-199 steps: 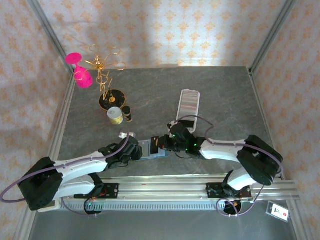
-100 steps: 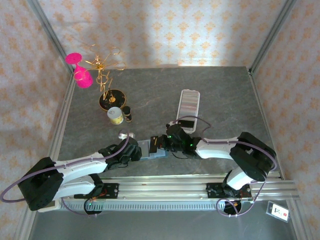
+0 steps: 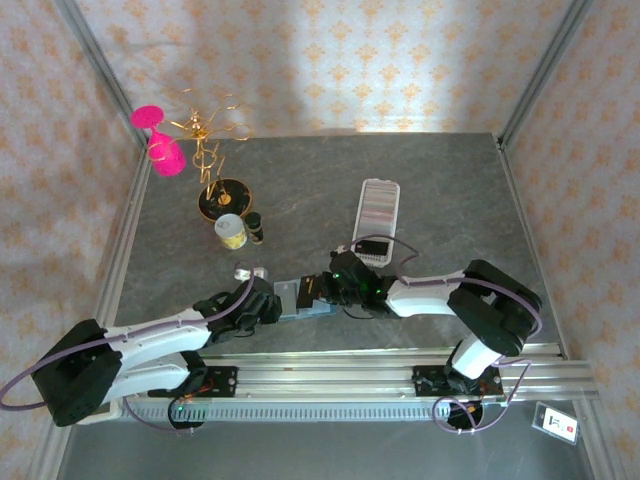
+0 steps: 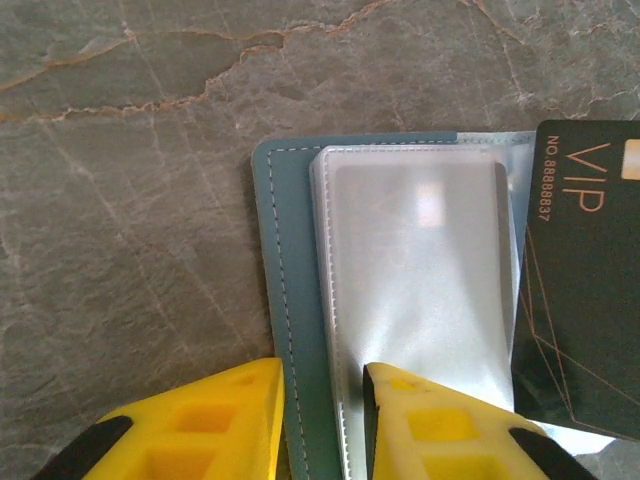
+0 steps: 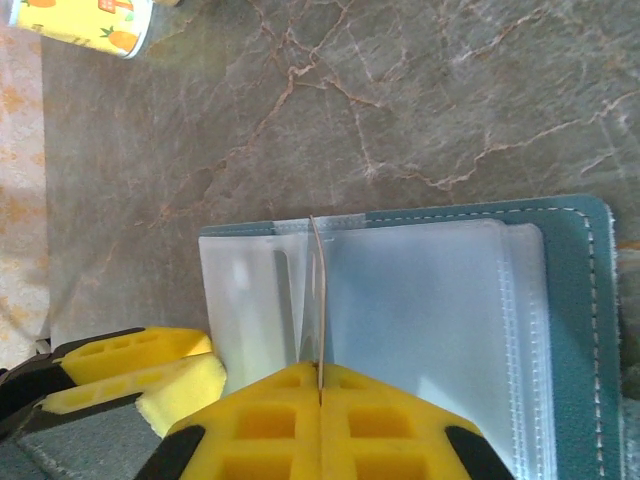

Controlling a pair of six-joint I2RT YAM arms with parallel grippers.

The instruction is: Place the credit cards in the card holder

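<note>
The teal card holder [image 3: 290,298] lies open and flat near the table's front edge, its clear sleeves [image 4: 420,290] facing up. My right gripper [image 5: 320,375] is shut on a black VIP credit card [image 4: 580,290]. That card stands edge-on [image 5: 316,290] at the sleeves [image 5: 430,320], between two of them. My left gripper [image 4: 322,375] is slightly open. One yellow finger [image 4: 200,430] is by the teal cover's [image 4: 290,300] outer edge and the other over the sleeves. More credit cards [image 3: 379,210] sit in a striped row in the long white tray [image 3: 380,183].
A yellow can [image 3: 231,230] and a small dark bottle [image 3: 256,231] stand left of centre. Behind them is a gold wire stand [image 3: 210,150] with pink pieces [image 3: 160,140]. A metal rail [image 3: 330,370] runs along the front edge.
The right gripper has carried the black card a little left, onto the holder's sleeves. The left gripper's fingers have narrowed slightly at the holder's edge.
</note>
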